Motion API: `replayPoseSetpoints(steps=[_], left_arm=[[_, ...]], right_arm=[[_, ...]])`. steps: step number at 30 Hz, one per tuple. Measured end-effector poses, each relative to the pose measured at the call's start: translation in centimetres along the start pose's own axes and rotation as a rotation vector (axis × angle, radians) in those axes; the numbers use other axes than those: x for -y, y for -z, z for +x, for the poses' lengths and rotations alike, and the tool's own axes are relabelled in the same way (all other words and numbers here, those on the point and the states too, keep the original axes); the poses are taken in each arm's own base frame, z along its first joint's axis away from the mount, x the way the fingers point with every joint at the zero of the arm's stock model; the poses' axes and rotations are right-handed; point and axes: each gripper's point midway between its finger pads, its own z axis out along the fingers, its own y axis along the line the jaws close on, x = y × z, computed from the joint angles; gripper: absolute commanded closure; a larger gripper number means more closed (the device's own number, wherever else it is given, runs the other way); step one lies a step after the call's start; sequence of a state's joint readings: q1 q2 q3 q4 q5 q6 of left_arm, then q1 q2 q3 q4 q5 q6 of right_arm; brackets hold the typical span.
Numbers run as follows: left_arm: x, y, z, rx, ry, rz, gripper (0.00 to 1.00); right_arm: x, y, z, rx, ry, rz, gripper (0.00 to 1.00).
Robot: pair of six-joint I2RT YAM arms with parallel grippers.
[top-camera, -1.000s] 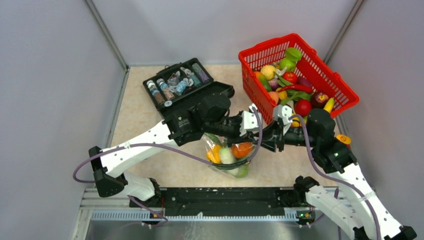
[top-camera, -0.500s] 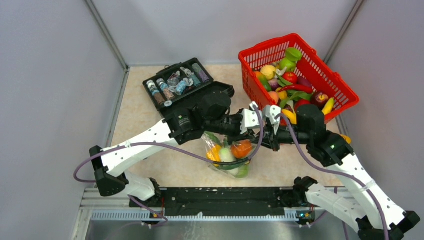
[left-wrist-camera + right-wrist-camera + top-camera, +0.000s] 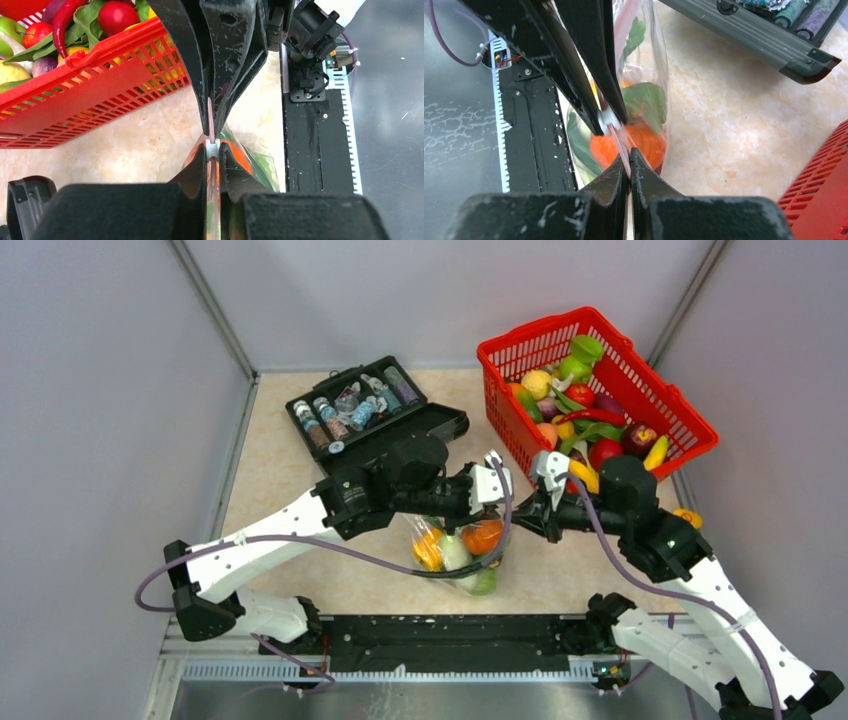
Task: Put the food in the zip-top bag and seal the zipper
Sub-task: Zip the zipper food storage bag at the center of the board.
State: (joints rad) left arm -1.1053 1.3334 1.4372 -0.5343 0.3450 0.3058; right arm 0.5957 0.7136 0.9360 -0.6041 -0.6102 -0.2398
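Note:
The clear zip-top bag hangs between my two grippers above the table. It holds an orange tomato, a white radish, a yellow pepper and green leaves. My left gripper is shut on the pinkish zipper at its white slider. My right gripper is shut on the same zipper strip, tip to tip with the left one. In the top view the left gripper and the right gripper meet at the bag's right end.
A red mesh basket full of toy fruits and vegetables stands at the back right. An open black case with small bottles lies at the back left. A small orange piece lies by the right arm. A black rail runs along the near edge.
My right gripper has closed on the zipper beside the left gripper. The left arm has drawn back slightly to the left. The bag stays hanging in place.

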Motion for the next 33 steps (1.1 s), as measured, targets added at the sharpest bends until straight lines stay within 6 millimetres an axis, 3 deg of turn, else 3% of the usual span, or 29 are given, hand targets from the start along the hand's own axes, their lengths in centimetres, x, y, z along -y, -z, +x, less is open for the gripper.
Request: replayPoseSetpoints(steps=[7,13,15,19,21,25,31,33], left_arm=[[0.0,0.7,0.1,-0.003,0.000,-0.018,1.00],[0.1,0.8,0.0,0.001,0.000,-0.010,1.00],[0.3,0.8,0.0,0.003,0.000,-0.003,1.00],[0.6,0.6,-0.2,0.012,0.009,0.019,1.00],[0.7,0.5,-0.3,0.020,0.012,0.027,1.00],[1.1,0.2,-0.5,0.028,0.014,0.052,1.00],[0.9,0.2,-0.4,0.028,0.015,0.045,1.00],[0.8,0.2,-0.5,0.032,0.014,0.044,1.00]], right_arm=[[0.1,-0.1,-0.5,0.020,-0.004,0.006,1.00],[-0.4,0.1,-0.7,0.041,-0.013,-0.008,0.57],[-0.6,0.0,-0.8,0.049,-0.011,-0.021,0.52],[-0.9,0.0,-1.2,0.065,-0.001,-0.041,0.51],[-0.9,-0.3,-1.1,0.063,-0.004,-0.054,0.56],[-0.8,-0.8,-1.4,0.069,0.001,-0.070,0.80],[-1.5,-1.0,-1.4,0.073,-0.001,-0.126,1.00],[-1.9,-1.0,-1.5,0.077,0.003,-0.147,1.00]])
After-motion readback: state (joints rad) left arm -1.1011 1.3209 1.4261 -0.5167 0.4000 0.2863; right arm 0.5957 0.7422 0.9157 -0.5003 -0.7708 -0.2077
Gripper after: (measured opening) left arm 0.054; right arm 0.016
